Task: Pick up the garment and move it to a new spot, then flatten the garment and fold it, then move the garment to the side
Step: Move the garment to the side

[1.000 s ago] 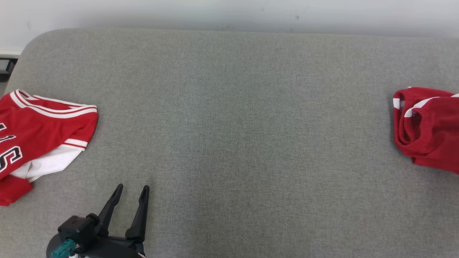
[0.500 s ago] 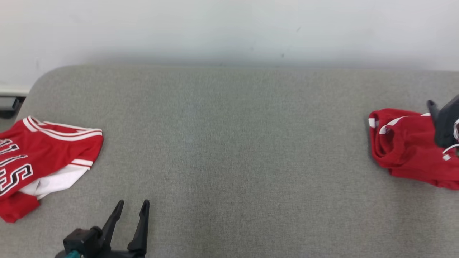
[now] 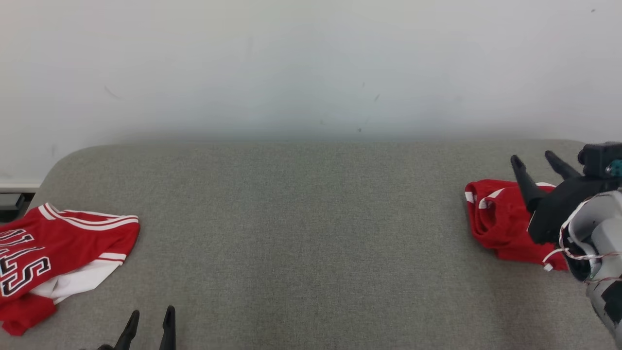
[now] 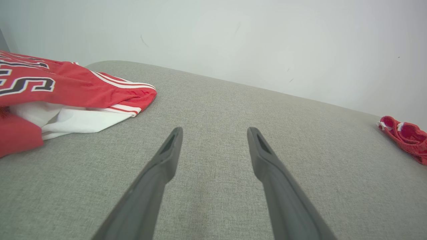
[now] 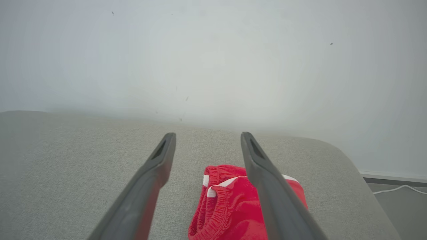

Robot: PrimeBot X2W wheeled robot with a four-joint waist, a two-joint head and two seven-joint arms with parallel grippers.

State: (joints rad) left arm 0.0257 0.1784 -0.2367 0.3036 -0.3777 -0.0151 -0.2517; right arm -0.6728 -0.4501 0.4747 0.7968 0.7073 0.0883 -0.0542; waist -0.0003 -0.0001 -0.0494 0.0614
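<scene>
Folded red garment (image 3: 495, 218) (image 5: 230, 206) lies at the right end of the grey padded desk (image 3: 311, 233). Right end effector (image 3: 532, 156) (image 5: 207, 135) is over that end, above the garment, fingers spread wide, holding nothing. Left end effector (image 3: 151, 312) (image 4: 213, 128) is at the desk's front edge, also wide open and empty. Red jersey (image 3: 73, 238) (image 4: 66, 86) lies at the desk's left end.

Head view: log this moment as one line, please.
phase: retreat | right gripper: open, over folded red garment, nothing held | left gripper: open, empty, low over grey cushion | red jersey: at cushion's left end
</scene>
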